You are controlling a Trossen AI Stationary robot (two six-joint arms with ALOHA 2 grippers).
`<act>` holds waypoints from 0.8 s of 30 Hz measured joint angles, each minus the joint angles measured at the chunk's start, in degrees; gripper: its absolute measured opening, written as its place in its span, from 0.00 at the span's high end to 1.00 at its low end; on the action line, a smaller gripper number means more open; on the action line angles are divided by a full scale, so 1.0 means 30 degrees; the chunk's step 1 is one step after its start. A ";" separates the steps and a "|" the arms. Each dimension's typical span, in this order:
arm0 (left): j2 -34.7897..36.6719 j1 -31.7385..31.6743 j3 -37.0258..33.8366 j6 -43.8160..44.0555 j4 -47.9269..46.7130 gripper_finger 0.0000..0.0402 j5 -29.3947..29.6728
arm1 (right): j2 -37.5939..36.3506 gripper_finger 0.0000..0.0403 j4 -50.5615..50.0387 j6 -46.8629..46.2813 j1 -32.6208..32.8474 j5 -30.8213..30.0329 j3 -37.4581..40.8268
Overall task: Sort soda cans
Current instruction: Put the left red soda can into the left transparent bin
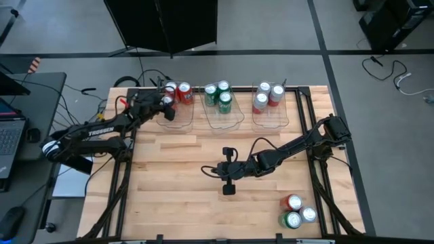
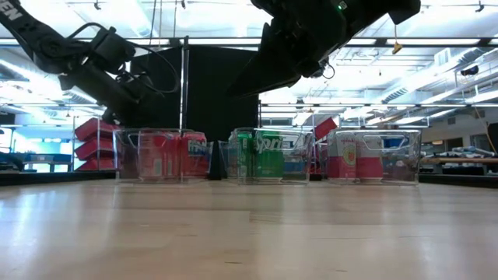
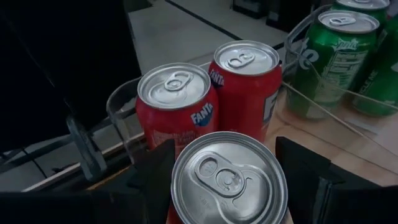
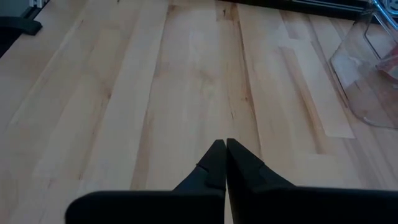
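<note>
Red cans in the left bin (image 1: 178, 116), high view: the left gripper (image 1: 165, 100) carries a third can (image 1: 167, 102) above it. Left wrist view: fingers (image 3: 155, 168) clamp that can; lower it straight, beside the red cans (image 3: 211, 93). Right wrist view: right gripper (image 4: 224, 146) pinched closed, empty, over bare table.

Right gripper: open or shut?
Shut. The right gripper shows both dark fingertips pressed together with nothing between them, hovering over the bare wooden table.
</note>
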State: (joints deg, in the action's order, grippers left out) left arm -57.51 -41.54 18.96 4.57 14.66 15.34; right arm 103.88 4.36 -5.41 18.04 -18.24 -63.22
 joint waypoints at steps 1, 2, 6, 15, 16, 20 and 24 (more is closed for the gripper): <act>-0.0233 0.0000 0.0017 -0.0011 0.0212 0.44 0.0014 | 0.0000 1.00 0.0006 0.0000 0.0000 0.0000 -0.0004; -0.0450 0.0000 0.0053 -0.0011 0.0391 0.44 0.0019 | 0.0000 1.00 0.0004 0.0000 0.0000 0.0000 0.0000; -0.1017 0.0000 0.0066 0.0018 0.0792 0.44 0.0040 | 0.0000 1.00 -0.0004 -0.0055 0.0000 0.0000 -0.0004; -0.1102 0.0000 0.0190 -0.0501 -0.0558 0.09 0.0011 | 0.0000 1.00 -0.0030 -0.0131 0.0000 0.0000 -0.0005; -0.1102 0.0000 0.0207 -0.0510 -0.0801 0.06 0.0001 | 0.0000 1.00 -0.0030 -0.0131 0.0000 0.0000 0.0000; -0.1034 0.0007 0.0484 -0.0941 -0.0381 0.08 0.0100 | 0.0000 1.00 -0.0037 -0.0135 0.0000 0.0000 -0.0004; -0.1051 0.0007 0.0566 -0.0966 -0.0471 0.10 0.0172 | 0.0000 1.00 -0.0045 -0.0133 0.0000 -0.0007 -0.0006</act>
State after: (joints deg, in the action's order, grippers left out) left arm -60.66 -41.52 20.66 1.67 13.25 15.86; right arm 103.88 4.23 -5.81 18.04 -18.26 -63.24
